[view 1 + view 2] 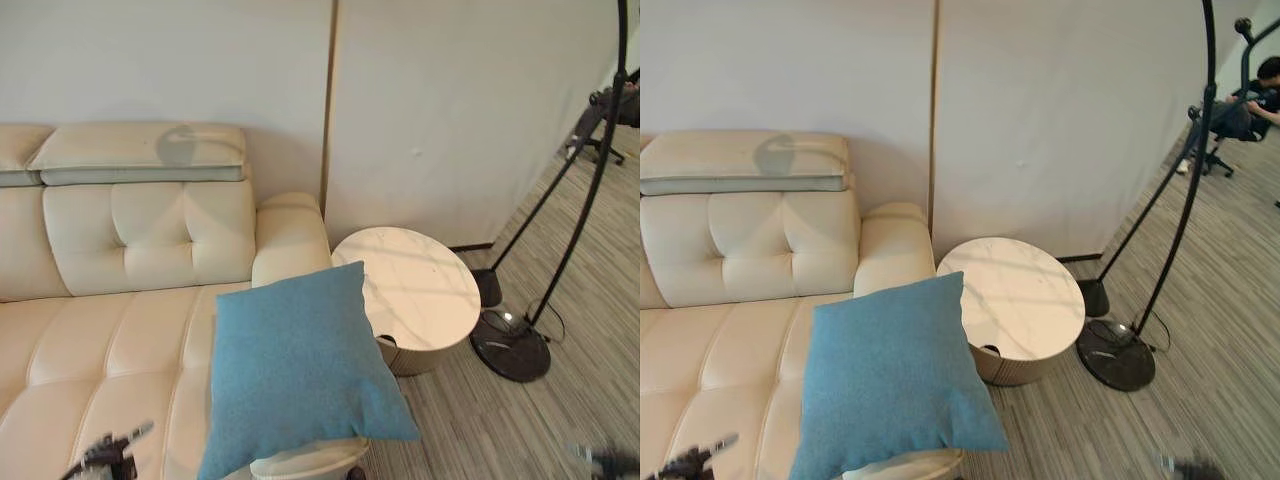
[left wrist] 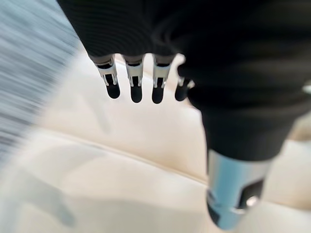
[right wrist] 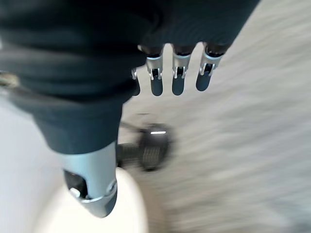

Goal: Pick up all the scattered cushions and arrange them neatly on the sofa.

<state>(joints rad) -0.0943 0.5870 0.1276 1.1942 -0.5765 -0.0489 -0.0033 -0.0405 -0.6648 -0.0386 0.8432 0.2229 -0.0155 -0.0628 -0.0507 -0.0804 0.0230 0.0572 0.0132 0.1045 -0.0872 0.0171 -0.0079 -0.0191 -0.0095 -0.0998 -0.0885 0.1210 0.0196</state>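
A blue cushion (image 1: 295,365) is lying on the end of a cream sofa (image 1: 120,330), propped against the armrest (image 1: 290,240) and hanging a little past the armrest's outer side. Just beside the armrest, a round marble-topped side table (image 1: 415,290) is standing on the grey striped floor (image 1: 520,420). Beyond the table, a black floor lamp (image 1: 560,260) is rising from a round base.

The left hand (image 2: 146,82) is hovering above the sofa's cream seat, its fingers (image 2: 136,90) stretching out straight and relaxed, holding nothing; the cushion is sitting well apart from these fingertips. The right hand (image 3: 170,77) is hanging over the floor, its fingers (image 3: 177,82) also straight and empty, with a dark wheel-like object (image 3: 150,148) below them, too blurred to identify. A seated person (image 1: 1250,100) is showing far off across the room.
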